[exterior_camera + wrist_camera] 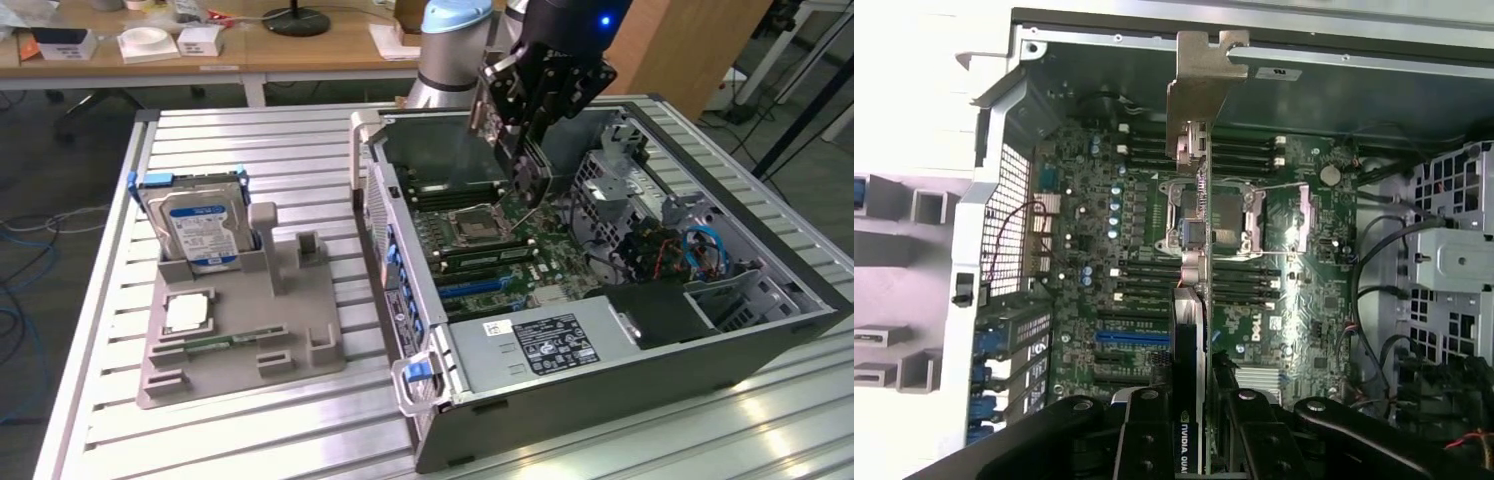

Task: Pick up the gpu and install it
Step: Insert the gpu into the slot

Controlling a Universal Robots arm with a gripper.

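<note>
My gripper (523, 110) hangs over the open computer case (601, 390), shut on the gpu (514, 160). The gpu is a thin dark card with a silver end bracket, and I hold it on edge with its lower corner well above the motherboard (501, 255). In the wrist view the gpu (1192, 300) runs edge-on between my black fingers (1144, 435). Its silver bracket (1199, 85) points toward the case wall at the top of the view. The card lies over the processor socket (1219, 215) and the memory slots, apart from the board.
A grey parts holder (240, 340) stands on the slatted table (107, 420) at the exterior view's left. It carries an upright silver hard drive (200, 228) and a square processor chip (187, 312). Inside the case are a power supply (550, 342), a drive cage (1454, 260) and loose cables (694, 250).
</note>
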